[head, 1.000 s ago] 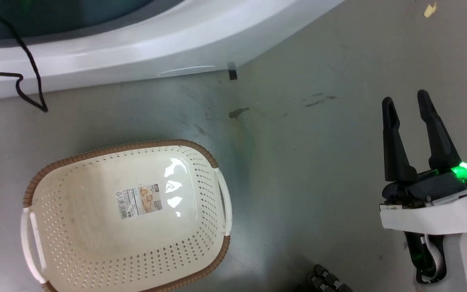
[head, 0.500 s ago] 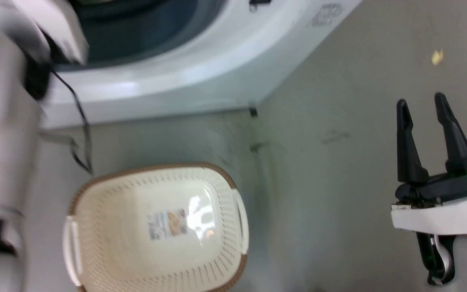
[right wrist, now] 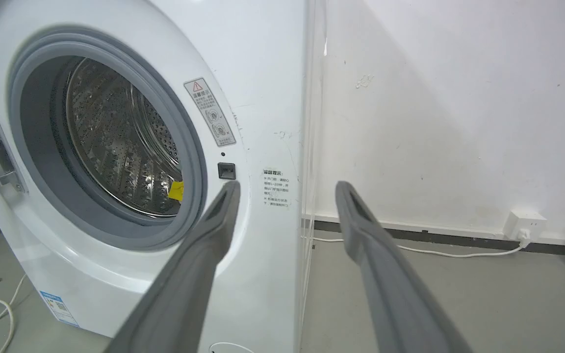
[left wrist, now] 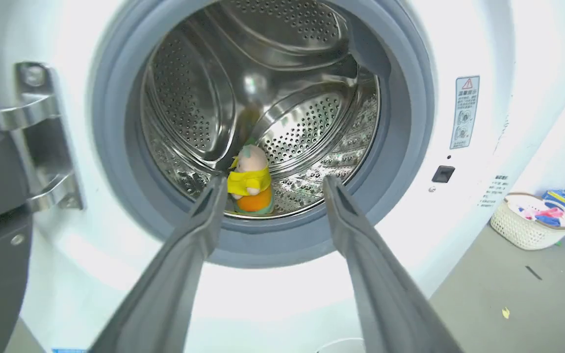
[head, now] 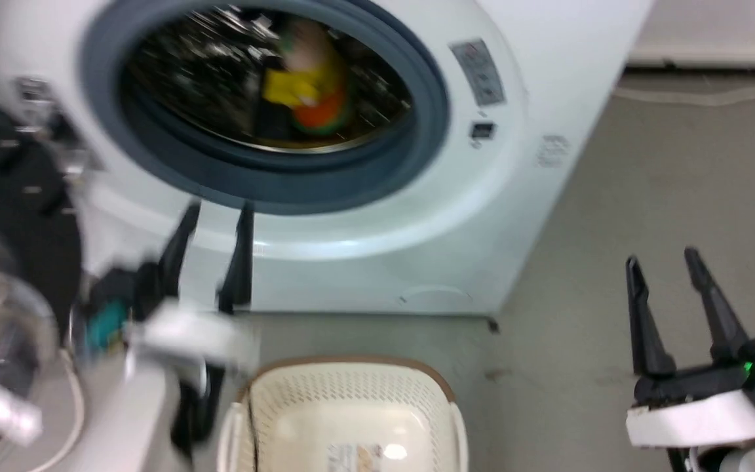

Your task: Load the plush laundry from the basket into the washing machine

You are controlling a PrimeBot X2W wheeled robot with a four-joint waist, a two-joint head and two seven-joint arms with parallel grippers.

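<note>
Tilting up off the basket (head: 364, 393), the head view is catching the plush laundry (head: 305, 88) inside the washing machine (head: 364, 275) (job looks done); left gripper (head: 219, 208), right gripper (head: 662, 257) both spread.

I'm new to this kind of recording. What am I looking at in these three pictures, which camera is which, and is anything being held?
This is a wheeled robot with two arms. The blurry picture is from its head camera, looking down: left gripper lower left, right gripper lower right, both open, holding nothing. The other two come from wrist cameras, each looking along that arm's two dark fingers. Ahead stands a white washing machine, its door swung open. The plush toy sits inside the steel drum. The cream basket on the floor looks empty as far as it shows.
</note>
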